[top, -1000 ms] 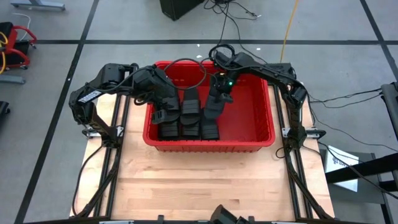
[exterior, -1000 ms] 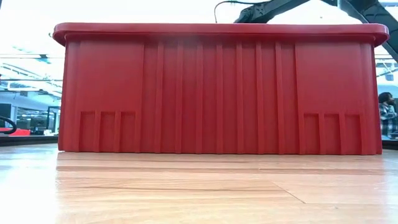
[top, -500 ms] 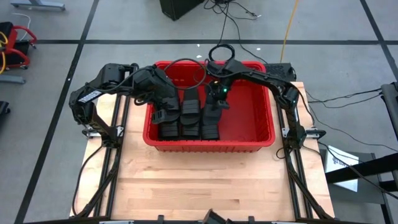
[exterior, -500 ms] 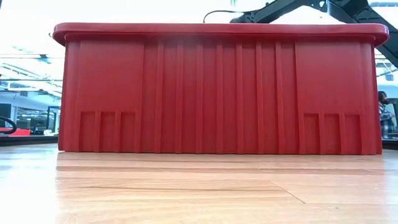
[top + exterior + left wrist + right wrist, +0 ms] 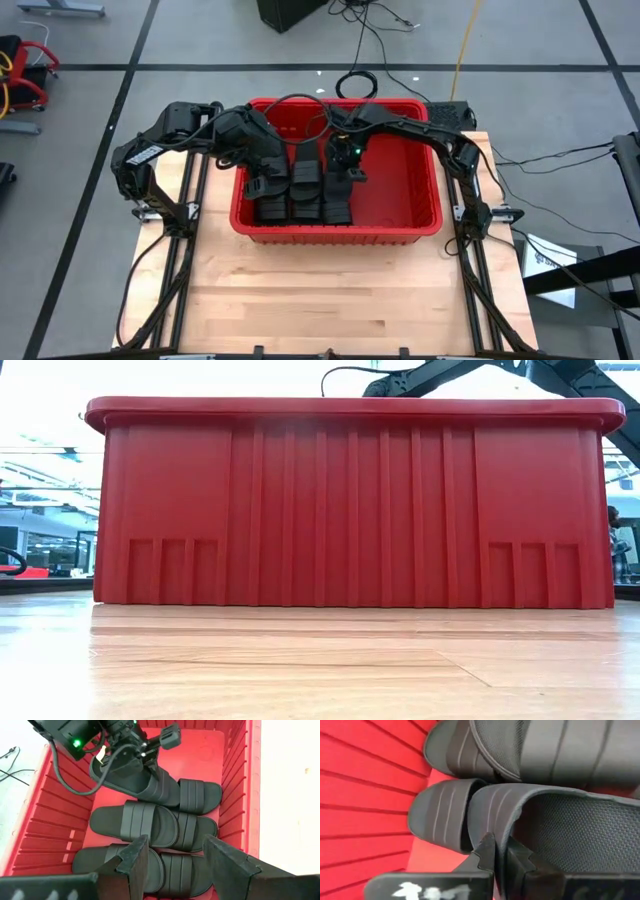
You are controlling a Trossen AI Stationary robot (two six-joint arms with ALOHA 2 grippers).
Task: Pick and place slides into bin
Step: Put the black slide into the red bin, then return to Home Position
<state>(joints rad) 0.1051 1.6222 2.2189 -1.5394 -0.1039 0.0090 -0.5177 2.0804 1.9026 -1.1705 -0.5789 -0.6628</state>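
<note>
The red bin point(image 5: 420, 200) stands at the table's far middle; in the low view its near wall point(image 5: 350, 510) hides what is inside. Several black slides lie in its left half in three rows point(image 5: 305, 190), overlapping end to end point(image 5: 150, 825). My left gripper point(image 5: 258, 188) hangs open and empty over the leftmost row, its fingers point(image 5: 175, 865) apart above a slide. My right gripper point(image 5: 347, 168) is inside the bin, shut on the far slide point(image 5: 132, 775) of the third row. My right gripper pinches the edge of the slide's strap between its two fingers, one inside the strap and one outside. The fingers slant down from the far side. The slide is tilted, its held strap end over the slide below.
The bin's right half point(image 5: 400, 190) is bare red floor. The light wooden table point(image 5: 330, 290) stretches in front of the bin. Cables point(image 5: 350, 80) lie on the floor behind the bin. A person shows far off at the right edge of the low view point(image 5: 612, 535).
My right gripper has gone down and toward the near edge inside the bin, carrying the slide. The slide has swung into line with the third row and come down onto it. My left gripper has kept still.
</note>
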